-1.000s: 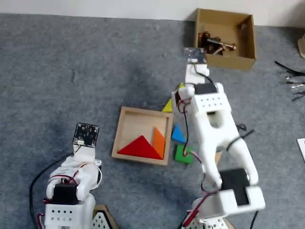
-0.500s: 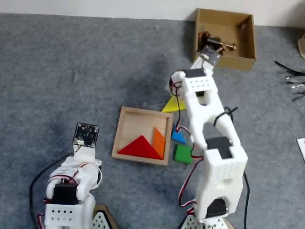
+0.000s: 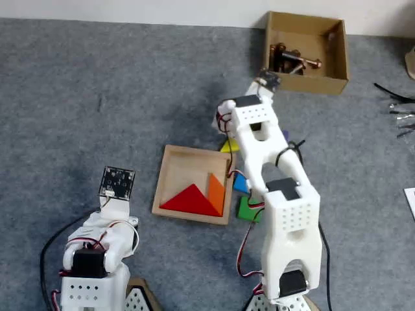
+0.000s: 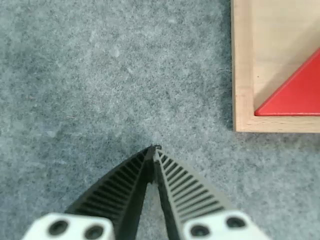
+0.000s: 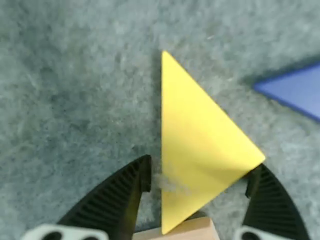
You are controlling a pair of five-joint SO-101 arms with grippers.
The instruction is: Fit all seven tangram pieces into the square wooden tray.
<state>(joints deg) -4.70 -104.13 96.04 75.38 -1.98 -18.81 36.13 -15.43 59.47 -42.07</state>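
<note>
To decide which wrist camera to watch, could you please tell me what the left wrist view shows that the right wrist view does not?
Left, not right: the left gripper, shut, and a red triangular piece in a corner of the square wooden tray. Right, not left: the right gripper, open astride a yellow triangular piece, and a blue flat piece's tip. Both: grey carpet and pale wood, probably the same tray.

The carpet [image 3: 97, 84] is grey and fuzzy. The tray [image 3: 181, 168] is pale wood. There is a red triangle [image 3: 192, 201], an orange piece [image 3: 216, 188], a blue piece [image 3: 240, 184], a green square [image 3: 247, 209] and a yellow triangle [image 5: 197, 160]. The box [image 3: 308, 83] is brown. The left arm [image 3: 97, 259] and right arm [image 3: 292, 220] are white. The left gripper [image 4: 154, 148] and right gripper [image 5: 200, 165] are black with ridged stripes.
</note>
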